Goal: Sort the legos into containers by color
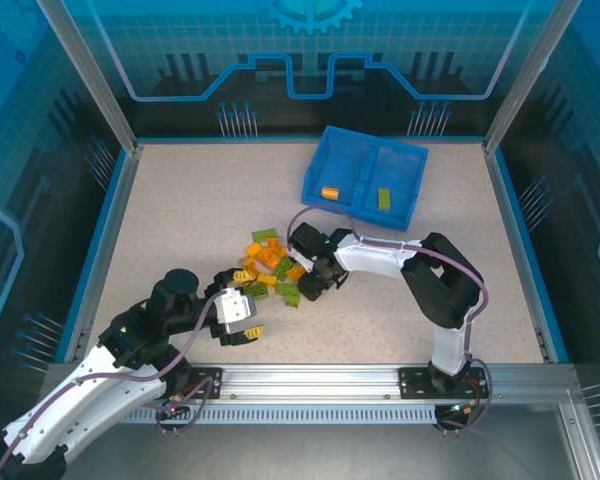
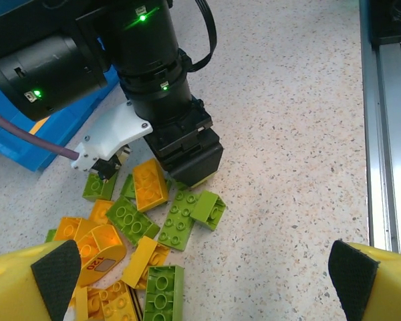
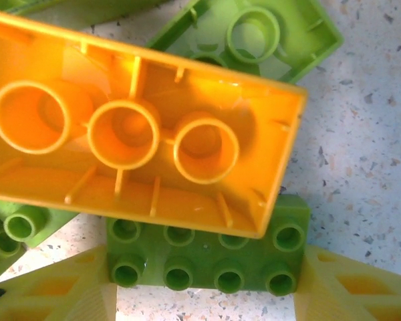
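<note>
1. Blue see-through enclosure walls (image 1: 40,150) ringed a speckled beige table (image 1: 180,220). The left arm ran off the frame's bottom corner.
2. Blue tray (image 1: 358,210) sat slightly right of centre, with one orange lego (image 1: 330,192) in its left compartment and one green lego (image 1: 384,198) in its right.
3. Loose legos (image 1: 270,270) lay heaped mid-table, colours mixed.
4. Left gripper (image 2: 204,274) hung beside the heap, gaping wide and empty.
5. Right gripper (image 3: 204,294) was down in the heap, its fingers at both ends of a studded green brick (image 3: 207,257). Could not tell whether it was clamped.
6. Overturned orange brick (image 3: 140,127) overlapped that brick and was cut off at the left.
</note>
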Controlling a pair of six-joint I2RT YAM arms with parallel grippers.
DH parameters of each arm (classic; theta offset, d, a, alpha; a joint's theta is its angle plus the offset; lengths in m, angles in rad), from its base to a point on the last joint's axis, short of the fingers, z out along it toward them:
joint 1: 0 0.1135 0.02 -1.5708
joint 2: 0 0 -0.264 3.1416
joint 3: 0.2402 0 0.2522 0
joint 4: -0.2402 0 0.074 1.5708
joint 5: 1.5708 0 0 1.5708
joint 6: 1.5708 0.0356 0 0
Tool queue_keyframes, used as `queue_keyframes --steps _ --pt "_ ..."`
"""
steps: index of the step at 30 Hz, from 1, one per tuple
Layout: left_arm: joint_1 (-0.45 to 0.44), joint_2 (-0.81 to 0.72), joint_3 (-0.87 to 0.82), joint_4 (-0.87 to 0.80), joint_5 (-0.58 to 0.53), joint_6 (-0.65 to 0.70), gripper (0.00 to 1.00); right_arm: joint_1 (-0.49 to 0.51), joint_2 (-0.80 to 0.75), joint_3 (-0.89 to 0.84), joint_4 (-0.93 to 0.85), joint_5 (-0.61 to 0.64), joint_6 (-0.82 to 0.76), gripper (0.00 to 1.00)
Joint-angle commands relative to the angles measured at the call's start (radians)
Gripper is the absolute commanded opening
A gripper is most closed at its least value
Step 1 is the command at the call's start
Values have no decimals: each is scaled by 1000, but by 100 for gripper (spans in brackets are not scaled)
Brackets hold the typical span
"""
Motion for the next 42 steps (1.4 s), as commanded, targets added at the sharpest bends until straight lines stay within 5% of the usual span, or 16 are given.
queue_keyframes --steps 1,12,18,23,31,37,42 --pt "-3 -1 -15 -10 44 23 99 -2 -72 -34 3 72 31 58" --pt "1 -1 -15 33 28 14 99 -180 -427 34 -46 279 97 57" --pt "2 -2 -26 41 4 -8 99 -454 -240 263 -30 238 137 56" --pt "1 -4 -39 76 21 -45 99 -558 28 494 -96 176 179 56" --pt "2 -7 -55 127 -11 -97 99 -623 167 570 -112 127 289 60" --pt "1 1 -60 148 -26 -115 99 -634 151 566 -135 101 286 78" --pt "3 20 -40 171 -61 -183 99 -634 67 549 -133 89 265 78"
